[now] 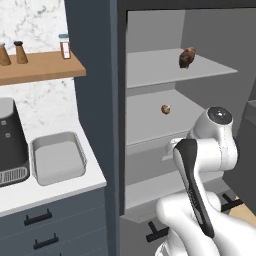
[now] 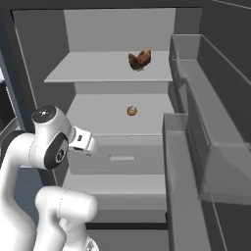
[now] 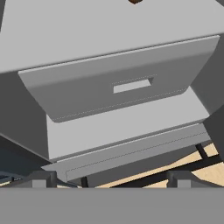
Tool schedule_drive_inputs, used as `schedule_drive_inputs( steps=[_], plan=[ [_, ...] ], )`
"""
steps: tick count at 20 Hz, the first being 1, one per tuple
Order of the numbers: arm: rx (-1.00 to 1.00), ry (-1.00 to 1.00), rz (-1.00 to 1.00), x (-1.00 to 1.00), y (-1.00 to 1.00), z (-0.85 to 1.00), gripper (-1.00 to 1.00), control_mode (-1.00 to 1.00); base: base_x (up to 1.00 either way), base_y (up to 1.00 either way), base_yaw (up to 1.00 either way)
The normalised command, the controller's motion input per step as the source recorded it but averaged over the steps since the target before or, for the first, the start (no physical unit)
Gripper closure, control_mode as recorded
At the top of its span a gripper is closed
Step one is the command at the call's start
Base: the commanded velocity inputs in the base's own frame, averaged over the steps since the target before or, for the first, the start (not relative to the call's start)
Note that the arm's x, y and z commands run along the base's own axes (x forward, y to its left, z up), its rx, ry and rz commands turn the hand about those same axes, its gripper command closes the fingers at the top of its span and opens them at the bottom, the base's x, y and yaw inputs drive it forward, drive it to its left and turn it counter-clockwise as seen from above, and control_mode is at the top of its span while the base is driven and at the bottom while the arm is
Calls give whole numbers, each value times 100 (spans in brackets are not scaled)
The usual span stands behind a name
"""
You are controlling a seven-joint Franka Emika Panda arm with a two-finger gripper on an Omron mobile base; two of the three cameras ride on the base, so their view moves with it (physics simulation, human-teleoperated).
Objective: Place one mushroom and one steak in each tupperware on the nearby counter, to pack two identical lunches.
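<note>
White arm folded low before the open fridge, its gripper (image 3: 109, 177) spread wide and holding nothing, facing the grey drawer (image 3: 127, 85). Farther in, one mushroom (image 2: 131, 111) sits on the middle shelf and a steak (image 2: 140, 59) on the shelf above. Left on the counter (image 1: 55, 192), the tupperware (image 1: 58, 158) lies bare, so packing looks unstarted.
</note>
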Motion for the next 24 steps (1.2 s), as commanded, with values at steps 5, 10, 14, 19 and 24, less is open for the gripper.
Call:
schedule_drive_inputs(
  steps=[5,10,14,19,24],
  plan=[
    [0,0,0,0,0,0,-100,100,9,-31,-4],
    [0,0,0,0,0,0,-100,100,0,-7,-2],
    [0,0,0,0,0,0,-100,100,0,0,0],
    [0,0,0,0,0,0,-100,100,0,0,0],
    [1,-9,-1,-8,-3,8,-100,-100,-2,0,0]
  ],
)
